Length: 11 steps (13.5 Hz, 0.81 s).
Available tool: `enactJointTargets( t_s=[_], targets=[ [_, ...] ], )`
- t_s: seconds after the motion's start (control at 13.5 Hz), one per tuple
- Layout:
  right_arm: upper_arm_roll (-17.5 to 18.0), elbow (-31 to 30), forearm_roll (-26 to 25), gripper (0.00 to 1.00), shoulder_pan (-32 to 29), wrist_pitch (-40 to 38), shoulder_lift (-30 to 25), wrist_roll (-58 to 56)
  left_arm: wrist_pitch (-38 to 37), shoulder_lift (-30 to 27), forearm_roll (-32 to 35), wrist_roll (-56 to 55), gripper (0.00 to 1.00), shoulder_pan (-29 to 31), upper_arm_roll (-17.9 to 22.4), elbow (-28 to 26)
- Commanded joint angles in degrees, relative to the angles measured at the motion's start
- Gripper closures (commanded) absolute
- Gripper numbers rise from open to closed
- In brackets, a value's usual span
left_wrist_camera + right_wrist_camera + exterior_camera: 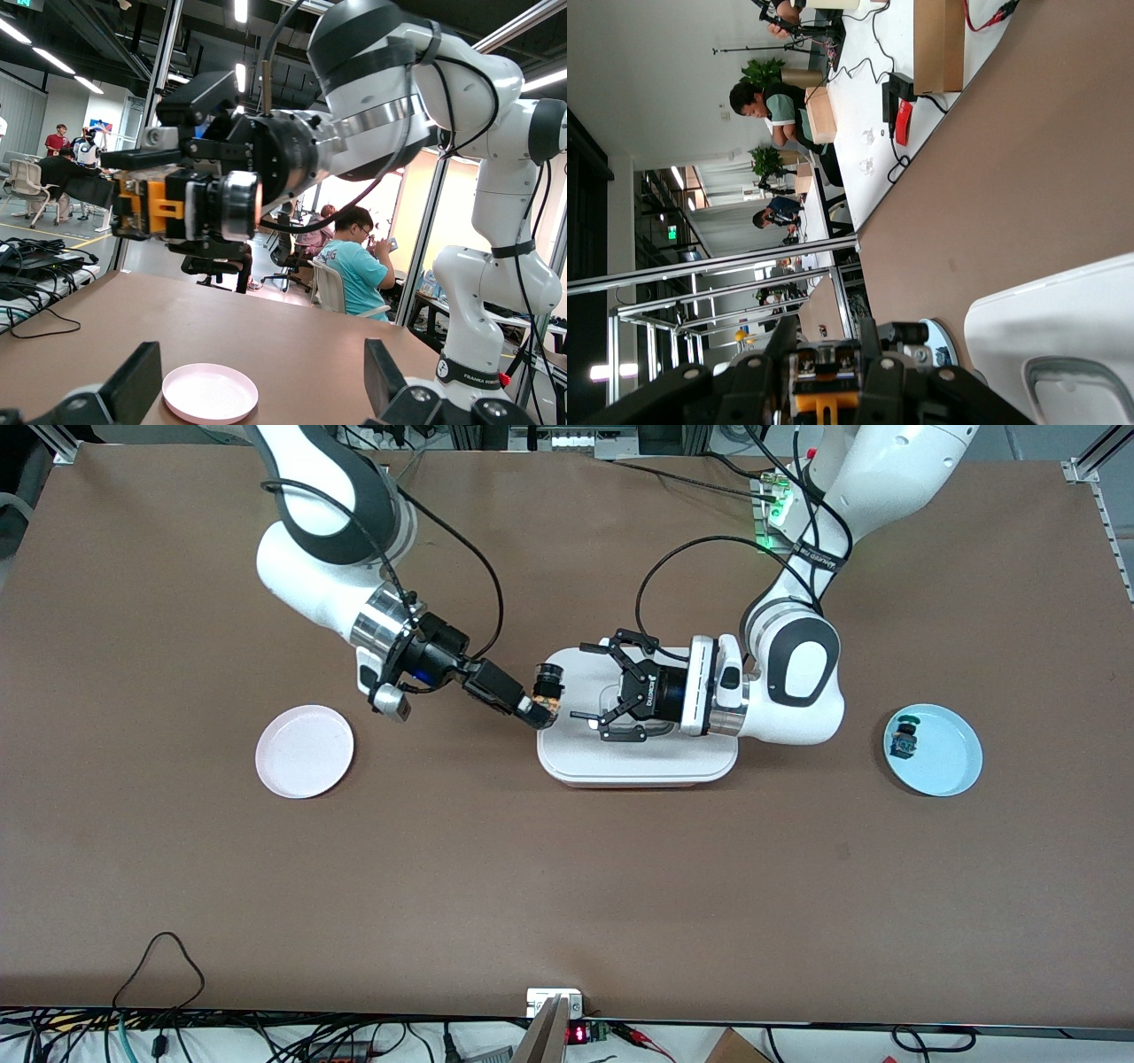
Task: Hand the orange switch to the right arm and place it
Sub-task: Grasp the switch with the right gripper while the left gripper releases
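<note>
Lying level, orange switch (547, 691) caps toward left pincer (592, 684).

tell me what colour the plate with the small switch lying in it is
Light blue plate; clearest in the front view.

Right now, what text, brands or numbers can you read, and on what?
"ROBOTIQ": on the black body of the left hand, front view.
"FRANKA EMIKA": on the black band low on the right arm, left wrist view.
Lettering on the strap around the left arm: too small to read.
Red digits on the small display at the table edge nearest the front camera: too small to read.
</note>
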Motion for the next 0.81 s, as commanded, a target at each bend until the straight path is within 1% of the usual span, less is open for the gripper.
enactJointTargets(
  t_s=[0.0, 0.15, 0.37, 0.44, 0.59, 0.67, 0.74],
  targets=[
    [0.36, -2.2, -9.3, 1.0, -6.3, -8.39, -0.28, -0.13, -0.6, -0.17, -0.15, 1.82, 0.0, -0.24, 0.21, -0.24],
    [0.27, -3.61, -21.68, 1.0, -12.44, -16.29, -0.2, 0.83, -0.6, -0.17, -0.15, 1.82, 0.0, -0.15, 0.21, -0.33],
    [-0.08, -3.88, -43.03, 1.0, -21.23, -27.28, -0.46, 3.82, -0.6, -0.26, -0.06, 1.82, 0.0, 0.99, 0.21, -0.77],
    [-0.34, -3.97, -51.02, 1.0, -24.22, -30.54, -1.07, 3.91, -0.78, -0.26, -0.06, 1.91, 0.0, 1.69, 0.21, -1.38],
    [-1.48, -4.05, -66.14, 1.0, -28.8, -35.2, -2.56, 3.74, -0.95, -0.44, 0.03, 1.99, 0.0, 2.75, 0.21, -2.26],
    [-1.83, -4.49, -71.35, 1.0, -30.13, -37.23, -3.44, 3.74, -0.96, -0.52, 0.12, 2.0, 0.0, 3.19, 0.3, -2.52],
    [-2.27, -6.5, -76.27, 1.0, -30.4, -37.16, -5.36, 4.0, -0.96, -0.79, 0.55, 2.08, 0.0, 3.8, 0.3, -3.14]
  ],
)
